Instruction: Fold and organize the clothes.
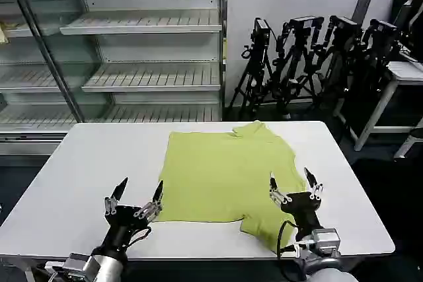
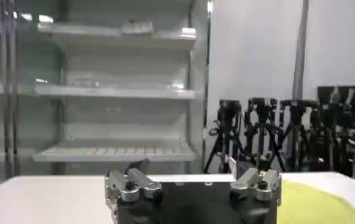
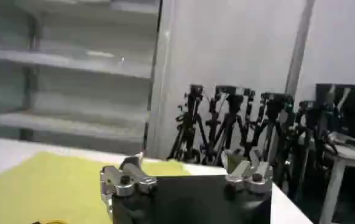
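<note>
I had the lime shirt (image 1: 225, 175) lying flat mid-table (image 1: 86, 163), collar toward the right edge, near-right corner bunched. L gripper (image 1: 139, 195) sat w/ fingers spread wide, gripping nothing, just beside the shirt's near-left hem. R gripper (image 1: 291, 184) hovered over the near-right part, fingers apart, empty too.
</note>
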Robot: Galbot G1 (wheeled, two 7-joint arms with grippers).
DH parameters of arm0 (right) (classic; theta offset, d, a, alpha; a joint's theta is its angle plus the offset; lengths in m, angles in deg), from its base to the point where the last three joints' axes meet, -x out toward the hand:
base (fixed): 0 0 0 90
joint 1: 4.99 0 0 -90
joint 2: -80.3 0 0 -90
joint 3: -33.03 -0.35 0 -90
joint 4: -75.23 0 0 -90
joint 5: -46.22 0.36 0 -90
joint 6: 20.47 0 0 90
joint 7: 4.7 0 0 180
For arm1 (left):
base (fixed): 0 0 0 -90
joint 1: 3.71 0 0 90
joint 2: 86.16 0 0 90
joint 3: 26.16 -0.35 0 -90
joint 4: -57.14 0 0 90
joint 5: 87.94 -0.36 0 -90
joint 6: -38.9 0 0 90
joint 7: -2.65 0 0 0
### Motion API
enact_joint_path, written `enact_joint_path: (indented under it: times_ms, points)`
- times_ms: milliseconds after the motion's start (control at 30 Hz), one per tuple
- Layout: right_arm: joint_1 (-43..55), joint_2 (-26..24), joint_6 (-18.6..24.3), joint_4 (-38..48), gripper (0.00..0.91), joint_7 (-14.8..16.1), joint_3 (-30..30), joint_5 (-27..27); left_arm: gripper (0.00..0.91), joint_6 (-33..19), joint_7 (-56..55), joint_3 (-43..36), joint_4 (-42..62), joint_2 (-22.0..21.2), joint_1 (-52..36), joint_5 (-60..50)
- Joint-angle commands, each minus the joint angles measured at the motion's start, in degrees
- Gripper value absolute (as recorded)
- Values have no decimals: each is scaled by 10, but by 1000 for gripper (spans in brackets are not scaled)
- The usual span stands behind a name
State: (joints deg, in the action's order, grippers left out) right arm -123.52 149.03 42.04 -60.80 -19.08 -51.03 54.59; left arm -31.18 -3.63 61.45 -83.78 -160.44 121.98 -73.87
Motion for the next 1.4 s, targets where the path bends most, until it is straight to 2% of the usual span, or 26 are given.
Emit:
enact_joint_path:
  times_ms: [33,133,433,967,1000,1033,1067,1100,1133,1167,1200,1233,1267,1400]
  points:
    - [-27,-17,-41,-19,907,6,-11,18,907,80,1,-1,-19,11,14,7]
    - [-54,-33,-57,-19,907,5,-23,29,907,131,0,-4,-16,21,15,-15]
    - [-93,-32,-56,4,907,-1,-38,60,907,132,-14,-19,44,46,-13,-17]
    - [-113,-11,-52,11,907,-3,-3,42,907,132,-20,-53,137,58,-76,7]
    - [-113,-10,-52,12,907,-3,-2,42,887,132,-22,-55,141,58,-80,9]
    - [-114,-10,-52,12,907,-3,-1,43,675,132,-22,-56,144,58,-82,9]
    - [-116,-8,-53,11,907,-2,3,44,191,132,-24,-58,148,57,-84,10]
    - [-118,-7,-53,10,867,-2,5,45,101,132,-24,-59,148,57,-86,11]
    - [-119,-6,-53,10,564,-2,9,47,30,132,-24,-59,150,56,-87,11]
    - [-120,-5,-53,12,383,-2,12,48,20,132,-25,-60,152,56,-88,13]
    - [-121,-4,-53,13,81,-2,14,50,20,131,-27,-60,154,55,-89,13]
    - [-122,-4,-53,15,81,-2,14,51,20,131,-30,-60,156,54,-90,14]
    - [-123,-4,-50,17,0,0,16,53,20,131,-32,-60,159,54,-92,20]
    - [-128,-3,-41,20,0,-1,17,64,30,131,-33,-59,163,54,-92,32]
